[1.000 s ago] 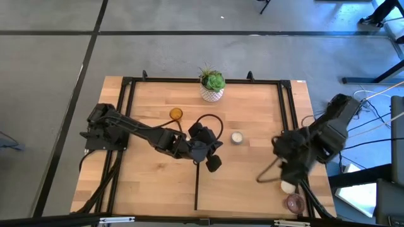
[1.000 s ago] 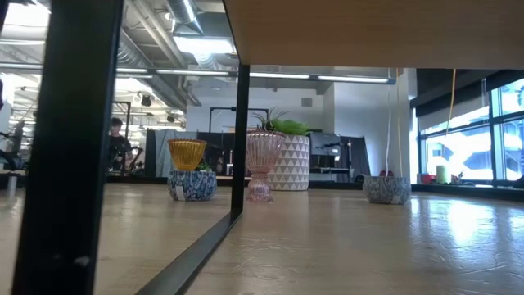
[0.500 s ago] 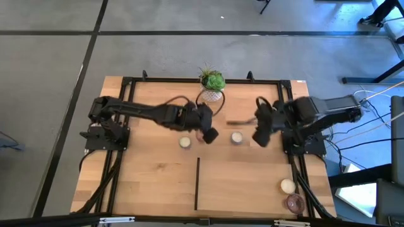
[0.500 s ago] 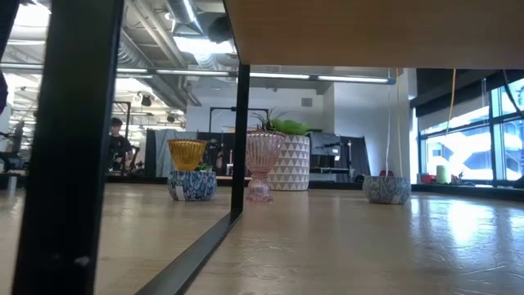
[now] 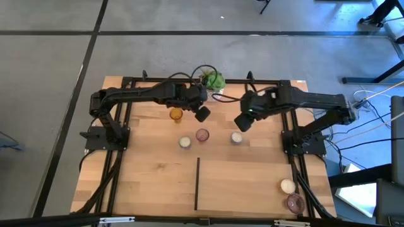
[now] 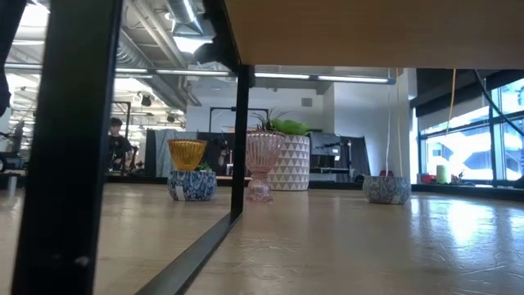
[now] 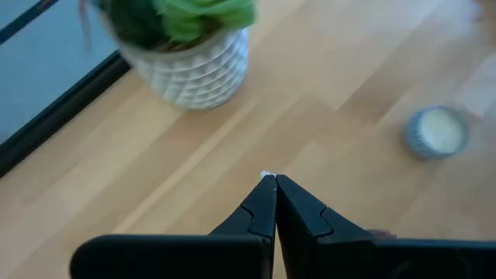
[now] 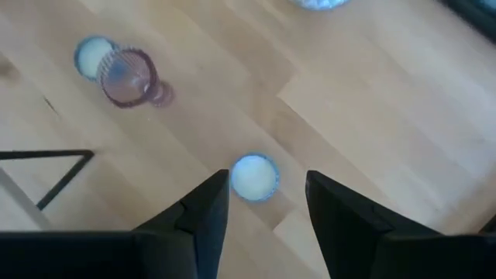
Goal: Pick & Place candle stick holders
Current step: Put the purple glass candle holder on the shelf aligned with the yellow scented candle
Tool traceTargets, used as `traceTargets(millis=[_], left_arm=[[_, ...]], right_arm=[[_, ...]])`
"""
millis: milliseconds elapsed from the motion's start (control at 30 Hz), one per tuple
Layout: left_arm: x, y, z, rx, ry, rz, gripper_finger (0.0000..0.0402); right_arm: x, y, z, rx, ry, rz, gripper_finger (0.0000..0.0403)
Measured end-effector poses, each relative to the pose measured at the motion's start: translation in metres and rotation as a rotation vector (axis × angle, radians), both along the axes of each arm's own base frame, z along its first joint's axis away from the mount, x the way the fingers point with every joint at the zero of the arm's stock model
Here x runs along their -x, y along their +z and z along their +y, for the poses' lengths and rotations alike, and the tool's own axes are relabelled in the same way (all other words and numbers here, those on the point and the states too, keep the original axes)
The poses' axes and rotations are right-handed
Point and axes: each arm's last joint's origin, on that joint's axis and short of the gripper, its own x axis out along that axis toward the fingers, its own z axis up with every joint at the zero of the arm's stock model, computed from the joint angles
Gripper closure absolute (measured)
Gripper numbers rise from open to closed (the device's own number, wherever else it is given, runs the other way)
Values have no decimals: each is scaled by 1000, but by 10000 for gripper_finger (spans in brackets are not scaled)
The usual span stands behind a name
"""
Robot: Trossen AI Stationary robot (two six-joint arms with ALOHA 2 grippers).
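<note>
Mauve holder [image 5: 202, 134] stands on the table, just below the left gripper [image 5: 202, 114], whose fingers are pinched together, empty. Right gripper [image 8: 260, 203] moved in, fingers spread above a cream holder [image 8: 253, 176], probably next pick. Amber holder [image 5: 176, 114] beside left gripper.

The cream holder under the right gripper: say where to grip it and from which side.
Grip the cream holder across its round rim, coming straight down from above. It stands upright and apart from the others, and the open right gripper already hangs over it, fingers either side.
</note>
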Motion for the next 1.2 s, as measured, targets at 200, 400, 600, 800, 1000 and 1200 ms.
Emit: traceTargets(millis=[200,400,600,800,1000,1200], left_arm=[[14,-2,11,18,43,93,399],[32,0,9,23,68,120,399],[80,-22,-6,93,154,121,400],[118,-41,-25,207,204,-187,399],[131,-43,-45,186,164,-442,398],[130,-41,-57,143,119,-491,399]], right_arm=[[-37,-25,-13,-122,83,7,228],[-73,-53,-13,-201,168,-5,228],[-87,-74,-15,-233,169,61,228],[-97,-76,-22,-267,183,-22,228],[-102,-78,-35,-293,165,-67,228],[-114,-100,-47,-354,153,-39,229]])
